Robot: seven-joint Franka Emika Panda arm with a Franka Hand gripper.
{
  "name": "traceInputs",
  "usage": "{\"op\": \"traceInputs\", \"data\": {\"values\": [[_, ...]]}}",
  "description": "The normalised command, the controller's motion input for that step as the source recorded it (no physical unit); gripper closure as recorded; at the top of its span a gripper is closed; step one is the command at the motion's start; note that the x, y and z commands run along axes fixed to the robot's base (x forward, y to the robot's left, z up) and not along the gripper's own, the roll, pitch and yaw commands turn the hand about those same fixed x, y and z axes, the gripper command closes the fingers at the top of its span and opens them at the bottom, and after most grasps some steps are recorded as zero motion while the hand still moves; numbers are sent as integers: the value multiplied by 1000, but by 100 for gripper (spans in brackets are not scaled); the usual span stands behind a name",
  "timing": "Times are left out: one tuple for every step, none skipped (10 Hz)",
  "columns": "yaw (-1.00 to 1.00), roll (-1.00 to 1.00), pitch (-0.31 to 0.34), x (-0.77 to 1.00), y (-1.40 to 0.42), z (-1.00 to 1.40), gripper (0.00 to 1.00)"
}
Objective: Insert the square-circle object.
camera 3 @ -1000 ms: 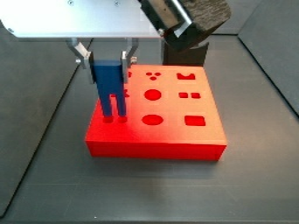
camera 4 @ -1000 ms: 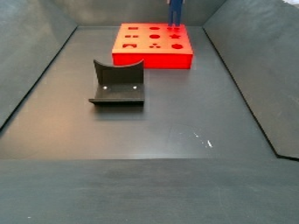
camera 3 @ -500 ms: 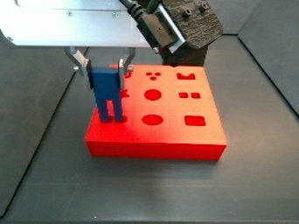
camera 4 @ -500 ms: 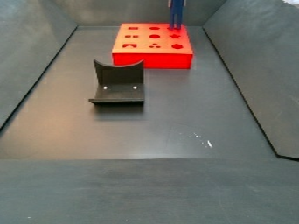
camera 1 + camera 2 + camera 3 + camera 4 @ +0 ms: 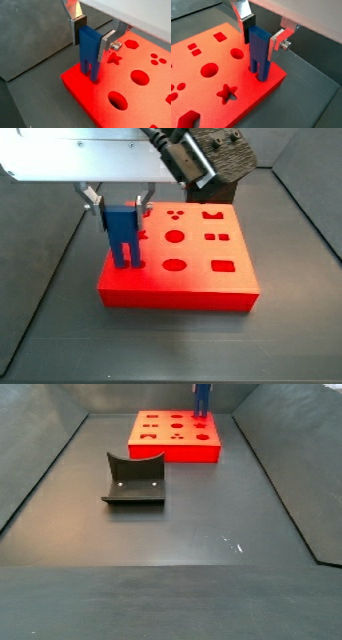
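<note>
The square-circle object (image 5: 123, 233) is a small blue upright block with two short legs. My gripper (image 5: 119, 206) is shut on its upper part and holds it upright over the red block with shaped holes (image 5: 187, 273), near the block's edge. In both wrist views the silver fingers (image 5: 109, 42) (image 5: 278, 40) clamp the blue block (image 5: 90, 55) (image 5: 259, 52). Its leg tips reach the red top (image 5: 211, 75) close to a corner. I cannot tell whether they sit in holes. In a side view the blue block (image 5: 202, 398) stands at the red block's (image 5: 174, 436) far right.
A dark grey curved holder (image 5: 134, 479) stands on the dark floor in front of the red block. Grey walls slope up on both sides of the bin. The red block (image 5: 133, 95) has round, square and star holes.
The gripper with the blue block has sunk very slightly towards the red block. The dark wrist body above it has shifted a little. The grip is unchanged.
</note>
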Motion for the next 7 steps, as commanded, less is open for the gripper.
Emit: {"op": "traceInputs", "data": {"values": [[0, 90, 0, 249, 0, -143, 100], [-83, 100, 1, 263, -51, -134, 100], [-129, 91, 3, 140, -37, -149, 100], [-163, 81, 19, 31, -17, -140, 100], [-189, 69, 6, 0, 0, -169, 100], [-166, 93, 0, 0, 0, -394, 100], [-143, 73, 0, 0, 0, -563, 100]]}}
